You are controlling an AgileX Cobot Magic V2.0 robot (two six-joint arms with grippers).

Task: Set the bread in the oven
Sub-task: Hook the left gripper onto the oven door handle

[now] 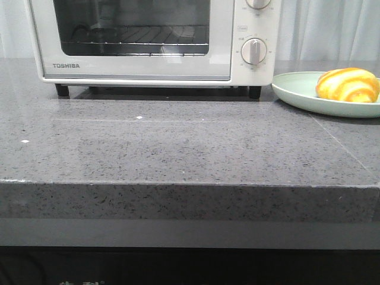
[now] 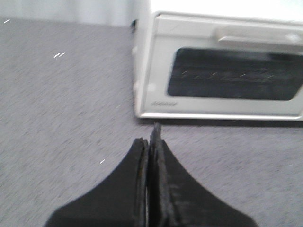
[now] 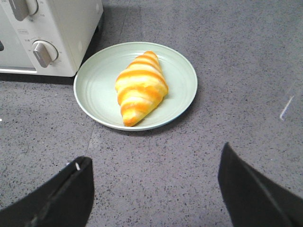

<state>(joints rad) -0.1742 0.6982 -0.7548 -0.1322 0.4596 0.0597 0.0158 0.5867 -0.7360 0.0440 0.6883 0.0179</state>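
Observation:
The bread [image 1: 348, 85], golden-yellow with orange stripes, lies on a pale green plate [image 1: 297, 89] at the right, beside the oven. The white TOSHIBA oven [image 1: 142, 65] stands at the back with its glass door closed; a wire rack shows inside. In the right wrist view the bread [image 3: 140, 87] lies on the plate [image 3: 182, 75], and my right gripper [image 3: 155, 153] is open and empty above the counter, short of the plate. In the left wrist view my left gripper [image 2: 150, 135] is shut and empty above the counter, facing the oven [image 2: 156, 85]. Neither gripper shows in the front view.
The grey speckled stone counter [image 1: 178, 142] runs to a front edge [image 1: 178, 185]. The oven's round dials [image 1: 254, 51] are on its right side, next to the plate. A white curtain [image 1: 332, 27] hangs behind.

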